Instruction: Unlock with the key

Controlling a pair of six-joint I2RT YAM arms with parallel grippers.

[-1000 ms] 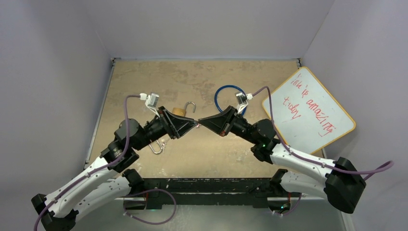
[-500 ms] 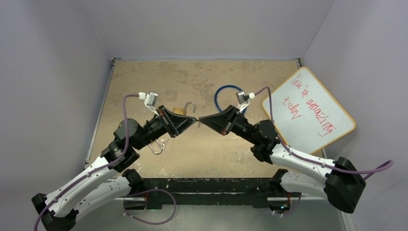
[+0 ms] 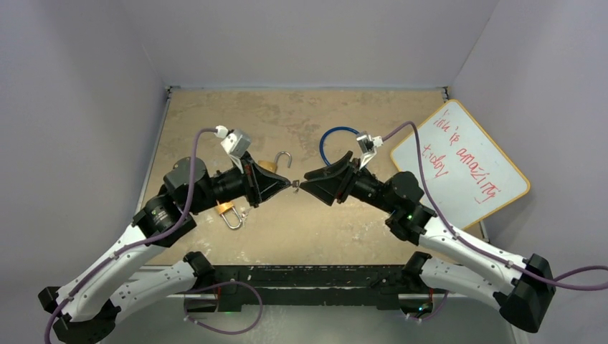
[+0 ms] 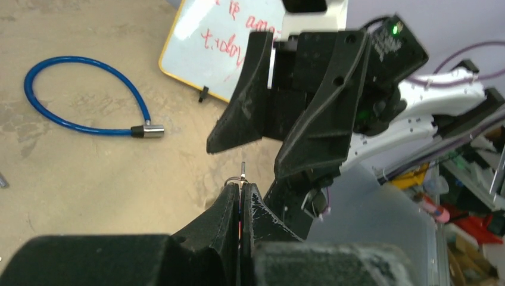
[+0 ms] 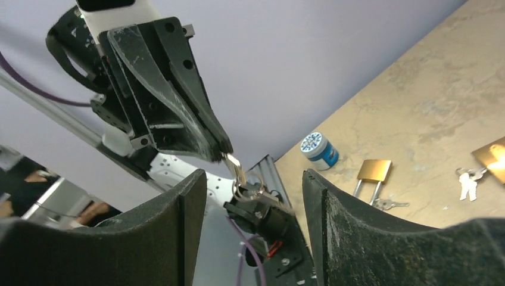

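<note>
Key [image 5: 234,167] in left gripper [image 5: 225,152], padlock [image 5: 374,170] beyond

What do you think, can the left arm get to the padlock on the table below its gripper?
Probably yes. The padlock lies on the table well below the left gripper, nothing between them. That gripper is shut on the key, and the open right gripper is on the other side, out of the way.
</note>
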